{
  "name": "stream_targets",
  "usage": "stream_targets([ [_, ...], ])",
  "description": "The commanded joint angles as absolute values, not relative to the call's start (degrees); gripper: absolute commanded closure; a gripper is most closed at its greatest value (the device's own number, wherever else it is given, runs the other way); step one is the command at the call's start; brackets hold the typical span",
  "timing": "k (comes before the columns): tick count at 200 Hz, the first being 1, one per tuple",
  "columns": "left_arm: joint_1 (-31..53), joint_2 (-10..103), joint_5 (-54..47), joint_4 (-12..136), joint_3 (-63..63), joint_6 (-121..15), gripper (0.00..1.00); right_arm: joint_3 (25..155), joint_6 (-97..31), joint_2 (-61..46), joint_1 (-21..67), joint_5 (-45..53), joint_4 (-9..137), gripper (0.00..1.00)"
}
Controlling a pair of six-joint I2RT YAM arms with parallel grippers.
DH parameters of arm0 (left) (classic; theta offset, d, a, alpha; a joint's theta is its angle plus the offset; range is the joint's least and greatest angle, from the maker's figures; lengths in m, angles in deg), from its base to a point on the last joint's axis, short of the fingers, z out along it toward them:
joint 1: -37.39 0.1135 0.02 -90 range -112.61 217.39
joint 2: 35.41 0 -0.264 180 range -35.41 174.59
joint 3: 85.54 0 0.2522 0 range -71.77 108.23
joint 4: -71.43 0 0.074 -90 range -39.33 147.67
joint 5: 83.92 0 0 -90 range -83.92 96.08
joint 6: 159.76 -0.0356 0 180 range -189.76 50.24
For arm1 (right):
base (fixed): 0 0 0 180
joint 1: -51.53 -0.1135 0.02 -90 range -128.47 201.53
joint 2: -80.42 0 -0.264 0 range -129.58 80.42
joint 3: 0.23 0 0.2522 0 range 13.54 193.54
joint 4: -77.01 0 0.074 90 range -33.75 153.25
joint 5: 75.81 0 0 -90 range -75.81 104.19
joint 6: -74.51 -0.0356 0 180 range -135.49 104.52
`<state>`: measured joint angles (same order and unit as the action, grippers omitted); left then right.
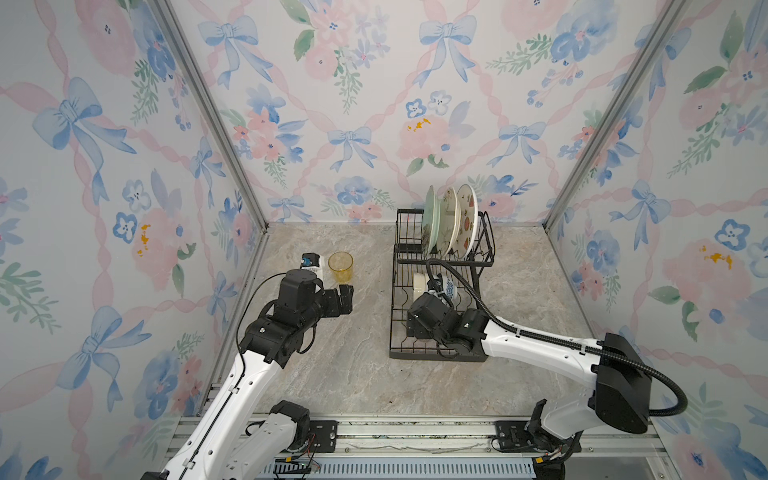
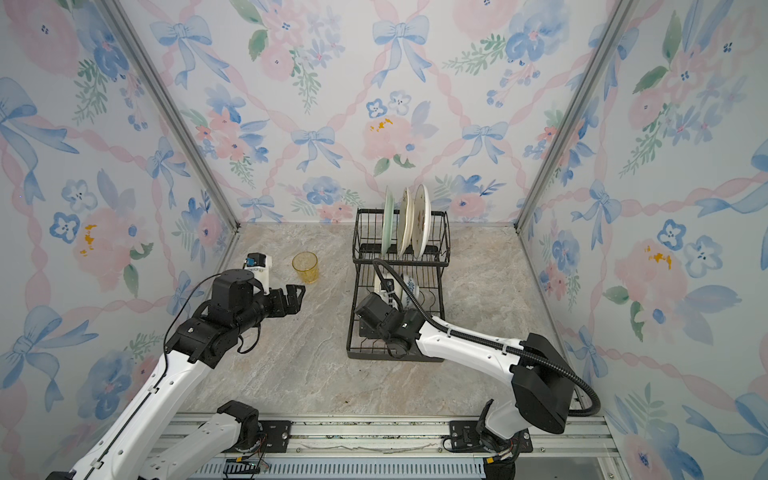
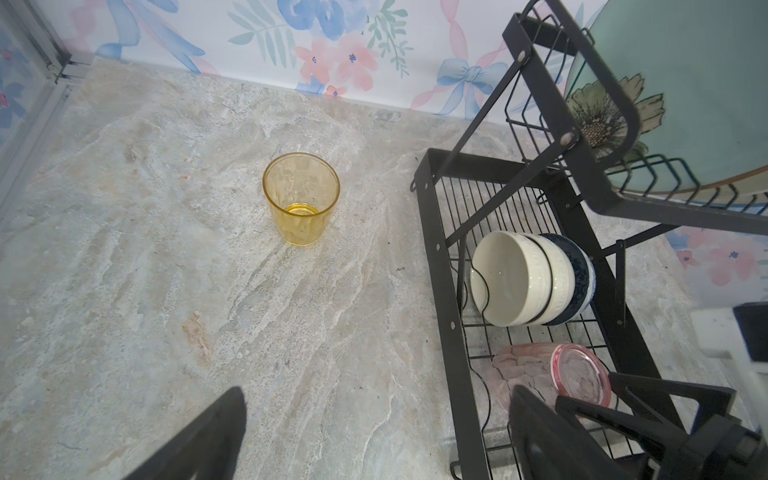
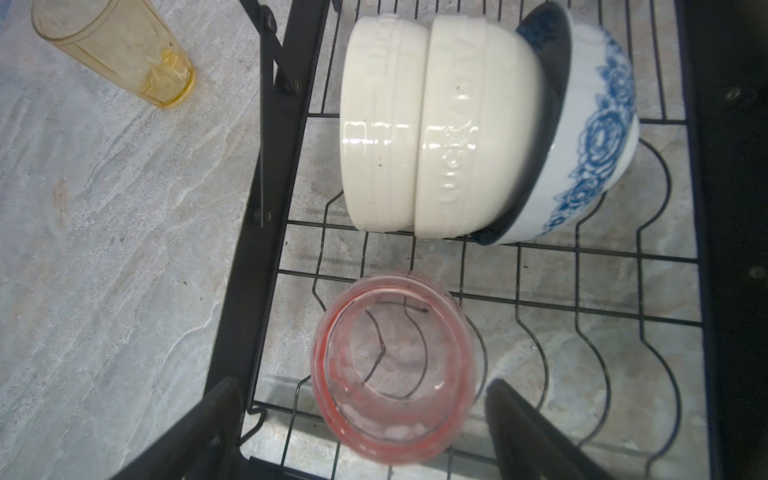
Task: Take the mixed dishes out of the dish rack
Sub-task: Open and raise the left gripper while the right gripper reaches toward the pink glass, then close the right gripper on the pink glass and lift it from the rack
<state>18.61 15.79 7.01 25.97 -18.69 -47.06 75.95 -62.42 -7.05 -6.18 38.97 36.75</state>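
Note:
The black wire dish rack [image 1: 392,324] [image 2: 351,324] stands at the back right of the table. Three plates stand on edge in its upper shelf: a mint-green plate [image 1: 430,220] [image 3: 685,83] and two cream plates [image 1: 449,220] [image 1: 466,220]. On the lower tray two cream bowls [image 4: 382,124] [image 4: 469,133] nest against a blue-patterned bowl [image 4: 598,145]. My right gripper [image 4: 363,382] is open over that tray, its fingers either side of the pink tumbler [image 4: 395,374] [image 3: 536,370]. The amber tumbler [image 1: 340,266] [image 3: 301,199] stands upright on the table. Just in front of it my left gripper [image 1: 345,291] [image 3: 376,390] hangs open and holds nothing.
Floral walls with metal corner posts [image 1: 216,124] close in the table on three sides. The right arm's black cable hose [image 1: 457,282] arches over the rack's lower tray. Bare marble tabletop [image 1: 357,365] lies between the arms and in front of the rack.

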Motion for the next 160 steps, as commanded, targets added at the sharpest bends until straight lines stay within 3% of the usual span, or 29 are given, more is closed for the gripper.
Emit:
stream_targets([
  [1, 17.9, 16.4, 5.2, 27.5, -20.3, -49.0, 0.02, 78.6, -64.4, -9.1, -6.8, 41.4, 33.6, 0.11],
  [32, 17.4, 16.5, 4.2, 28.7, -21.7, -48.9, 0.02, 80.1, -65.2, -10.4, -7.0, 43.1, 31.2, 0.17],
  [124, 17.4, 17.0, 3.3, 31.6, -25.7, -48.9, 0.02, 83.1, -63.5, -14.1, -6.1, 41.1, 31.0, 0.18],
  [160, 17.4, 17.6, 4.1, 32.3, -25.8, -50.8, 0.02, 83.3, -63.9, -16.5, -6.0, 40.8, 31.3, 0.22],
])
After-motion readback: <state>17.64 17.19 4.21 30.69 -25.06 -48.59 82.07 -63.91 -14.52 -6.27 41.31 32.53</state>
